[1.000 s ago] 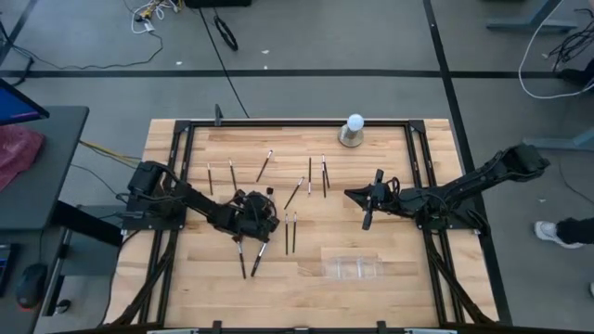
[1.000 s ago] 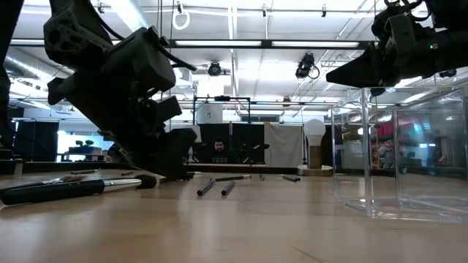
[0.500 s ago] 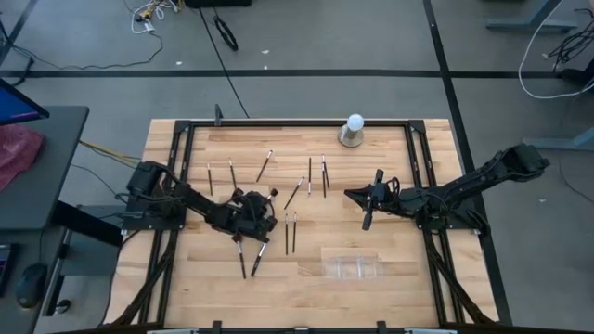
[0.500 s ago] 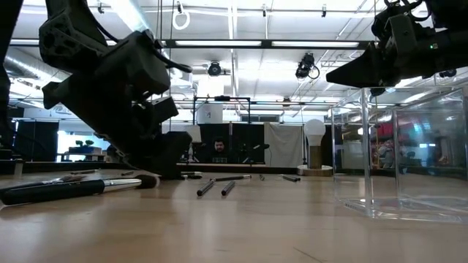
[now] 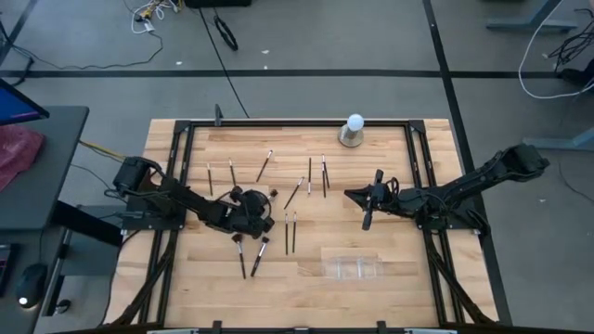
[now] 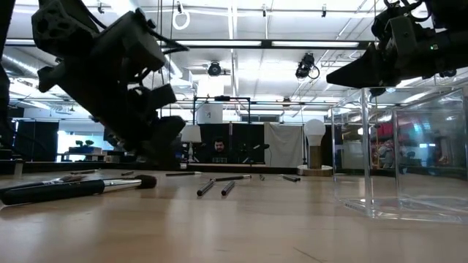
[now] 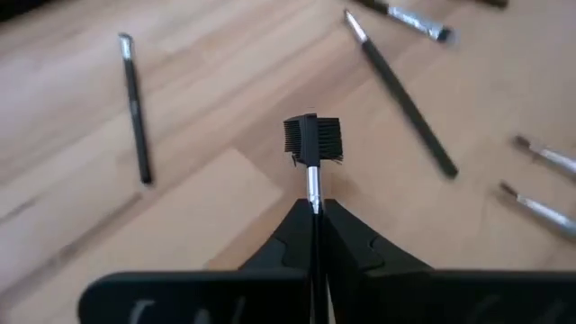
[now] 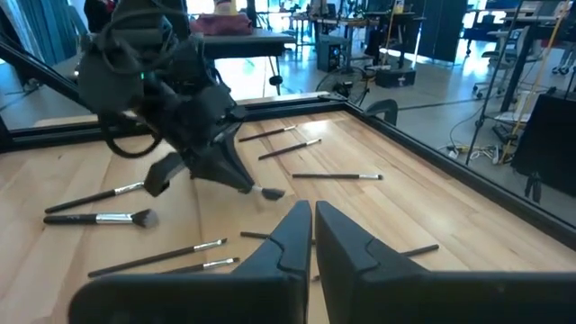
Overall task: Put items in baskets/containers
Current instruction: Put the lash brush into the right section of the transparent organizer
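Observation:
My left gripper (image 5: 264,202) hangs just above the table left of centre, shut on a slim makeup brush whose dark comb-like head (image 7: 312,137) sticks out past the fingertips. Several other brushes lie flat on the wood: two pairs near it (image 5: 251,256) (image 5: 290,232) and a scattered row farther back (image 5: 310,176). The clear tray (image 5: 353,267) sits toward the near edge, right of centre, and looms large in the low view (image 6: 402,157). My right gripper (image 5: 368,221) hovers shut and empty above the table, behind the tray. My left gripper pinches the brush between its two fingers at the silvery ferrule (image 7: 312,187), just behind the head. The brush lies along the fingers, and the handle is hidden between them. The fingers slant down from the table's left. The brush is lifted clear of the wood.
A white ball on a grey round base (image 5: 353,123) stands at the far edge. A dark metal frame (image 5: 297,122) runs around the tabletop. Bare wood lies between the tray and the near pairs of brushes. A person sits far off in the room (image 6: 219,148).
My left gripper has shut and risen from the tabletop, and drawn a little toward the table's left, its arm folding back. The brush it pinches has come up off the wood with it. The right arm has kept still.

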Robot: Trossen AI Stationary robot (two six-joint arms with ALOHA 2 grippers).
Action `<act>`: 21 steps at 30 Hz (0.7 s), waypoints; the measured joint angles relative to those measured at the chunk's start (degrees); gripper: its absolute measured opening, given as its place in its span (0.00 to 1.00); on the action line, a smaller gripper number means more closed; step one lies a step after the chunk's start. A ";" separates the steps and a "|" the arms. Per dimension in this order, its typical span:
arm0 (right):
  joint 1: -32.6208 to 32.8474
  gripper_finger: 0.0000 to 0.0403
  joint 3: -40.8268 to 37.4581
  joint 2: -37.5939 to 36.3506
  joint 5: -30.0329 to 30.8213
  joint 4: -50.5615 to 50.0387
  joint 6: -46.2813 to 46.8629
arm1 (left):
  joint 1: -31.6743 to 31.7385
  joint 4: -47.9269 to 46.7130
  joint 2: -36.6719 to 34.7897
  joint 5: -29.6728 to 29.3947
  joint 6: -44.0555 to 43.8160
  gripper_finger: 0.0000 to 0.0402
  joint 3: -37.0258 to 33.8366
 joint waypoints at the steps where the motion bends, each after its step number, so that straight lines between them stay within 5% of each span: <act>1: 0.00 0.05 0.00 0.00 -0.04 -0.28 0.00 | 0.00 1.71 -0.05 -0.14 1.10 0.03 0.02; 6: -0.02 0.05 -0.02 0.00 -7.64 -2.70 0.05 | 0.60 17.22 -0.38 3.97 12.38 0.03 0.02; 12: -0.02 0.06 -0.02 0.41 -12.58 -4.86 0.99 | 4.23 45.56 -0.51 20.64 29.41 0.03 0.24; 17: -0.03 0.15 -0.02 4.07 -13.30 0.47 -1.56 | 8.63 58.58 -0.56 36.78 31.34 0.03 0.26; 21: -0.03 0.28 -0.02 10.41 -13.60 12.85 -7.92 | 10.21 59.68 -0.56 42.60 29.78 0.03 1.61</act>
